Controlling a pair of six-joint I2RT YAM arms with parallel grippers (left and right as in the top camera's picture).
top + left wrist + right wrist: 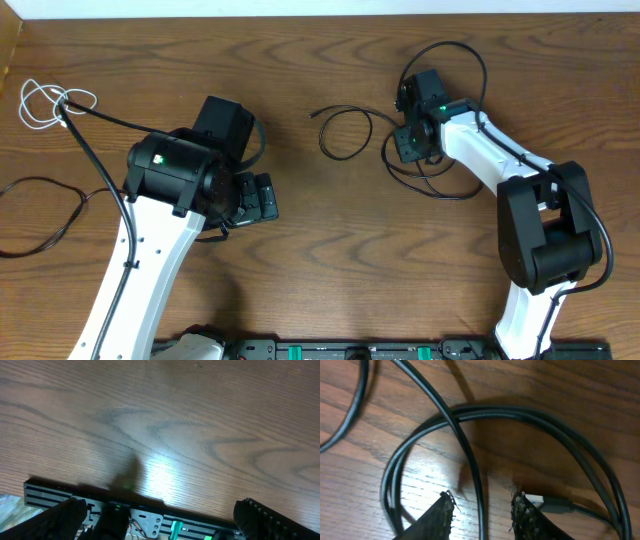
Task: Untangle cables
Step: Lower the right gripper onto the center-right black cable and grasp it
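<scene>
Wood grain everywhere, and cable lies scattered across the table (320,260) in more than one heap. Far left, a white cable (45,103) sits in small loops near the top corner, with the left arm's own cable passing above it. Below that, a thin dark cable (40,181) trails off the left edge, lying loose.

Now the left gripper (262,197): it hangs over bare wood, well apart from any cable, and its wrist view shows the fingers (60,517) spread wide with nothing between them. Idle, by the look of it.

In the middle, a black loop (345,109) lies open on the table, one free end pointing left, just beside the right-hand bundle.

On the right is where the work is. The right gripper (482,505) is down on a black coil (445,197), jaws parted, straddling one strand (470,460) that crosses over two others lying side by side. A plug (547,504) sits just beside one finger. Nothing is pinched yet.

My read: early to midway. The pieces are roughly spread out, but the right coil overlaps itself, and the white loops on the left look untouched.
</scene>
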